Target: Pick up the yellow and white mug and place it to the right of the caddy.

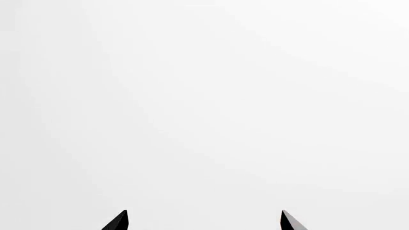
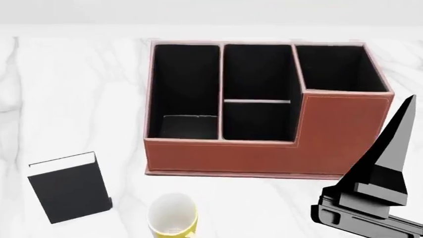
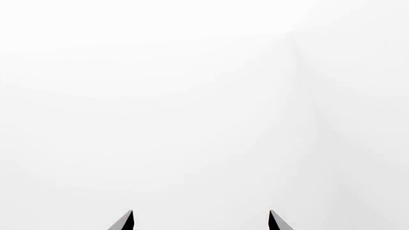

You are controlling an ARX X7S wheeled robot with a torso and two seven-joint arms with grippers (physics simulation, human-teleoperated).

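Mug [image 2: 172, 215] stands upright at the tabletop's [image 2: 79, 99] near edge, left of the right hand [image 2: 380, 163], whose fingers are spread and empty.

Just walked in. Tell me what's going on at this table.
Nothing is being held yet. The small yellow mug with a white inside stands untouched on the white marble table, in front of the large reddish-brown leather-look caddy with black compartments. A small black book stands to the mug's left. The right hand is open and empty, raised near the caddy's right end; the left hand is open too, facing only blank white.
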